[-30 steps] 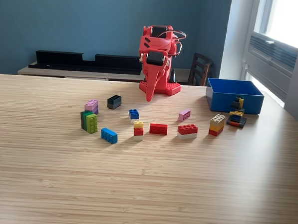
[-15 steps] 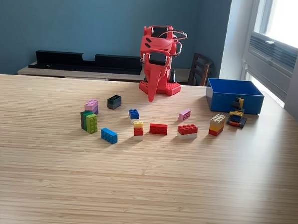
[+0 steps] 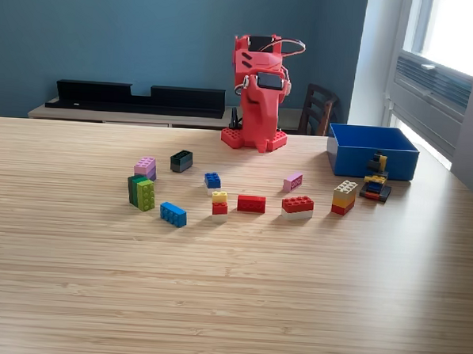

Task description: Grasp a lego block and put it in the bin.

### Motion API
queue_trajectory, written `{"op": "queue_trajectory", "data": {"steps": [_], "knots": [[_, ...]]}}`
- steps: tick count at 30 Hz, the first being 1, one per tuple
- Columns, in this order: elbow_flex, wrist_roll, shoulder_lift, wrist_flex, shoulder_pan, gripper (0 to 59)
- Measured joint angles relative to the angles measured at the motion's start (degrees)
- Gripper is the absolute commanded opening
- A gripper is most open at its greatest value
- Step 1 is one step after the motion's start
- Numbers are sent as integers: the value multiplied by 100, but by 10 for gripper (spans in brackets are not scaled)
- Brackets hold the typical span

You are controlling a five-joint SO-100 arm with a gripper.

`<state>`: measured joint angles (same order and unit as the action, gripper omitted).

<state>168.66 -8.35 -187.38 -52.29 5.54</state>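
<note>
The pincer (image 3: 262,147) is folded down at the tabletop's (image 3: 231,288) far edge; its state cannot be told. The nearest blue block (image 3: 212,180) is found nearer the front edge, well apart.

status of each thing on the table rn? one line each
arm: folded at its base, over no block
gripper: pointing down by the base, jaws unreadable
bin: upright, no block visible inside
green block stack: upright on the table
red block: flat, loose
red-on-white block: stacked, loose
cream, yellow and red stack: upright, apart from the bin
black, blue and yellow pile: on the table, just in front of the bin
</note>
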Motion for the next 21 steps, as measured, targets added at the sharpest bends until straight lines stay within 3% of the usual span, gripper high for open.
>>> {"op": "queue_trajectory", "data": {"steps": [5, 13, 21], "knots": [[-835, 0, 1336, -272, 422, 220], [-2303, -237, 3621, -1406, 940, 265], [-3032, -800, 5247, -1591, 958, 261]]}}
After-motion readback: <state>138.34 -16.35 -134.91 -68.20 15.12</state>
